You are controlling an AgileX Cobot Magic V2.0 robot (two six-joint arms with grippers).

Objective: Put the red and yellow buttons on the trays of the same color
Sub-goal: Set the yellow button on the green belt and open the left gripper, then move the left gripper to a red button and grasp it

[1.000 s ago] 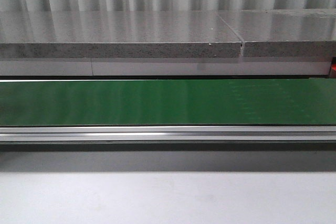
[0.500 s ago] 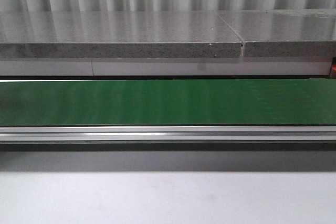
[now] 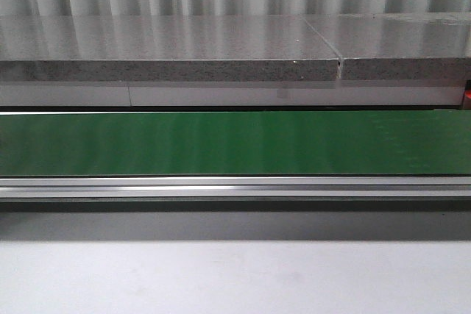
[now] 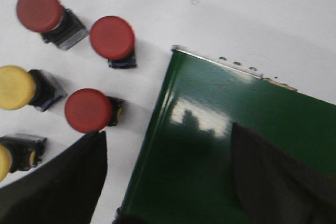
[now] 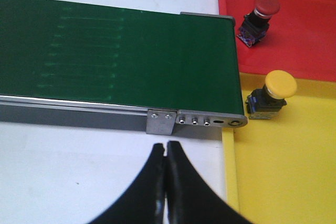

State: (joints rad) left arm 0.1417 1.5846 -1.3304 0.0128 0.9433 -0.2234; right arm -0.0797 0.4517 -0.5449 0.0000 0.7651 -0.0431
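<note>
Your left claw [image 4: 168, 182] hangs with its black fingers [image 4: 68, 182] spread wide apart and nothing between them, straddling the end corner of the glossy green conveyor belt [image 4: 220, 129]. Beside that belt end, on the white desk [image 4: 236, 9], lie your loose pushbuttons: three red mushroom-head buttons, one blurred at the far edge [image 4: 39, 10], one just next to it [image 4: 112, 37], and one nearest your finger [image 4: 88, 110]. A yellow mushroom-head button [image 4: 16, 87] lies close to them, and another yellow one [image 4: 6, 160] is cut by the frame edge.

Your right claw [image 5: 167, 182] has its fingers pressed together, empty, above the white desk just short of the belt's metal side rail [image 5: 194, 121]. Past the belt's other end, a red button [image 5: 257, 13] rests on the red tray [image 5: 310, 35] and a yellow button [image 5: 272, 94] rests on the yellow tray [image 5: 283, 177], touching or nearly touching the rail end.

In the front view you see only the bare green belt, its aluminium rail [image 3: 235, 187] and a grey speckled slab [image 3: 169, 70] behind it.
</note>
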